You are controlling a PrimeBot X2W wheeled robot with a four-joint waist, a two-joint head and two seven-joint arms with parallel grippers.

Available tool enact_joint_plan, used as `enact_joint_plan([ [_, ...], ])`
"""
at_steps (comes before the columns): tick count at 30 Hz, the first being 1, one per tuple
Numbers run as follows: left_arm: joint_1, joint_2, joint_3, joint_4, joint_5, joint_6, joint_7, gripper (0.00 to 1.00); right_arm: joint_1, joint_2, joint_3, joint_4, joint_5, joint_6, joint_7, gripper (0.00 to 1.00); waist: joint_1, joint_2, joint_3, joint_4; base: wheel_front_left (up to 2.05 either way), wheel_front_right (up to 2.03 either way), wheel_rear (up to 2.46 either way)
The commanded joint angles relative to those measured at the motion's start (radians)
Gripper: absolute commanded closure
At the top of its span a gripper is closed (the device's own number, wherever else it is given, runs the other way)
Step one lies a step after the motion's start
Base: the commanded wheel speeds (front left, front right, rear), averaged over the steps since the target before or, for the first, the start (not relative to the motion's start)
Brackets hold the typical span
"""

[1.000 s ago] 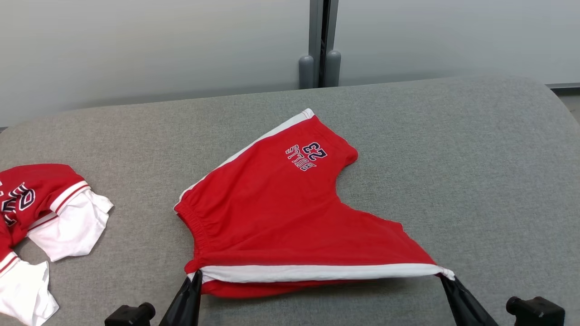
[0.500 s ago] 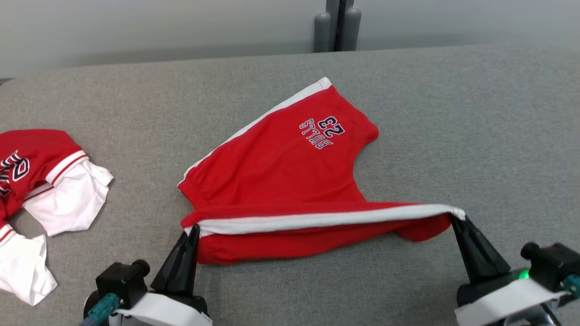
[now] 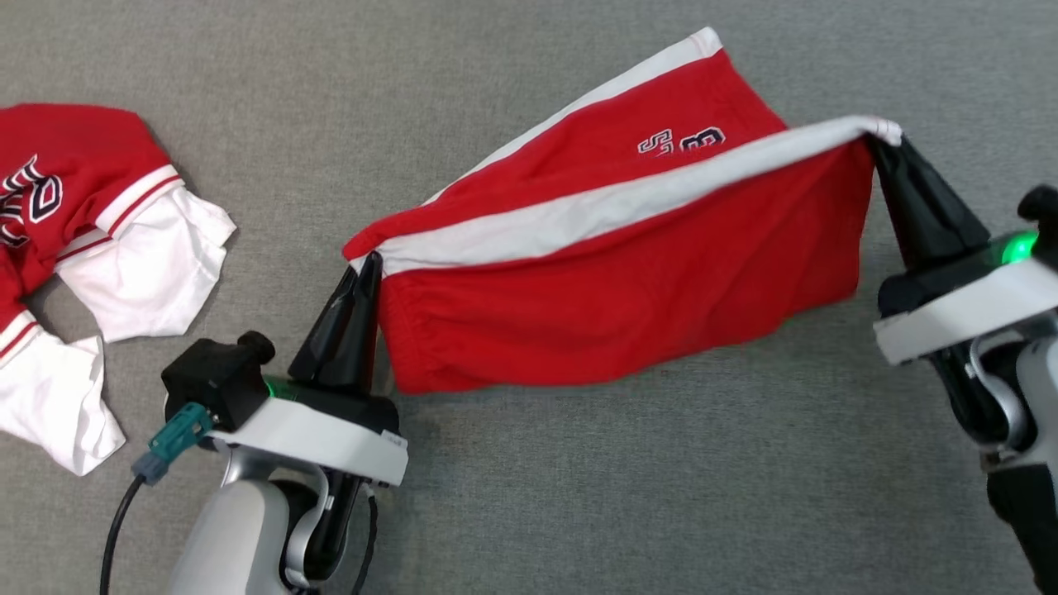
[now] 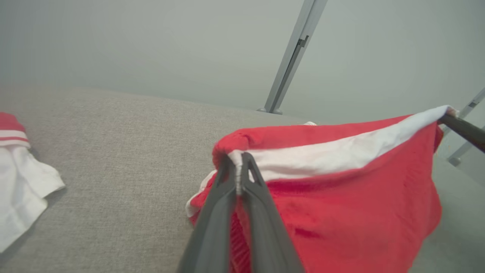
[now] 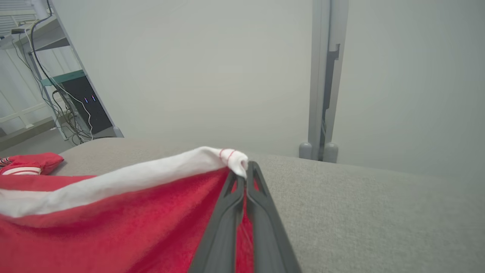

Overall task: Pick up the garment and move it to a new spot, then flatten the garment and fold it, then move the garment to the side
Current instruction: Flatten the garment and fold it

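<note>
Presently the shorts [image 3: 628, 289] are held up off the grey padded surface [image 3: 579, 496] by one side seam, centre to right of the head view. The left gripper [image 3: 370, 266] has its jaws pressed together on the waistband end of the white stripe [image 3: 612, 202]. The right gripper [image 3: 883, 147] has its jaws pressed together on the leg-hem end of the same stripe. Both wrist views confirm cloth pinched at the fingertips.

Finding: the stripe is drawn nearly taut between the two grippers and forms the long axis. It runs across the robot from left to right on a slant, with the right end farther up the head view than the left. A red panel hangs below the stripe on the robot's side. The other leg, with the printed lettering [image 3: 682, 140], lies beyond the stripe, away from the robot; whether it rests fully on the surface cannot be told.

Assessment: either step, moving the shorts or folding them, depends on keeping both ends level and the stripe tight, with the two arms travelling together. Neither arm is better placed; each holds one end.

A red and white top [image 3: 99, 207] lies well apart at the left.
</note>
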Motion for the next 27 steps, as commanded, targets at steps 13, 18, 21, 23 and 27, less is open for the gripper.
enact_joint_plan([
  [13,-0.210,-0.017,-0.046,0.172,-0.047,-0.031,-0.094,1.00,-0.434,-0.049,0.233,0.386,0.146,0.002,-0.081,1.00,0.0000,0.0000,0.122,0.120,0.00,0.00,0.00],
  [18,-0.264,-0.021,-0.077,0.229,-0.061,-0.040,-0.117,1.00,-0.522,-0.062,0.298,0.505,0.191,0.002,-0.092,1.00,0.0000,0.0000,0.138,0.133,0.00,0.00,0.00],
  [21,-0.285,-0.023,-0.094,0.263,-0.069,-0.045,-0.127,1.00,-0.557,-0.062,0.343,0.555,0.219,0.002,-0.098,1.00,0.0000,0.0000,0.142,0.133,0.00,0.00,0.00],
  [23,-0.298,-0.023,-0.100,0.278,-0.065,-0.046,-0.139,0.23,-0.574,-0.058,0.364,0.578,0.241,0.002,-0.105,0.66,0.0000,0.0000,0.142,0.132,0.00,0.00,0.00],
  [27,-0.294,-0.024,-0.116,0.302,-0.054,-0.041,-0.158,0.00,-0.572,-0.056,0.407,0.604,0.274,0.002,-0.127,0.00,0.0000,0.0000,0.128,0.126,0.00,0.00,0.00],
])
